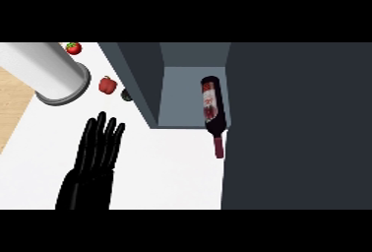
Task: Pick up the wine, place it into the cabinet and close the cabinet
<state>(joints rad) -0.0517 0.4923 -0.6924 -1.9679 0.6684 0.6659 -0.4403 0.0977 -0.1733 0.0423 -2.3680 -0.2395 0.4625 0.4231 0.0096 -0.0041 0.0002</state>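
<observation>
A dark wine bottle [211, 106] with a red label sits in the grey cabinet's open compartment [180, 93], tight against its right side. Its base is toward the back, and its red-capped neck reaches past the cabinet's front edge over the white counter [167, 167]. I cannot tell whether it lies flat or leans. No hand touches it. My left hand [91, 165] shows at the lower left, open, fingers straight and pointing away from me, well left of the bottle. A broad dark panel [298, 128], apparently the cabinet's door, fills the right side. My right hand does not show.
A large white cylinder [47, 71] stands at the back left. Near it are a red pepper [108, 84], a small red fruit [73, 47] and a dark green item [126, 95] half hidden by the cabinet's left wall [138, 78]. The counter's left edge [16, 123] borders wooden floor.
</observation>
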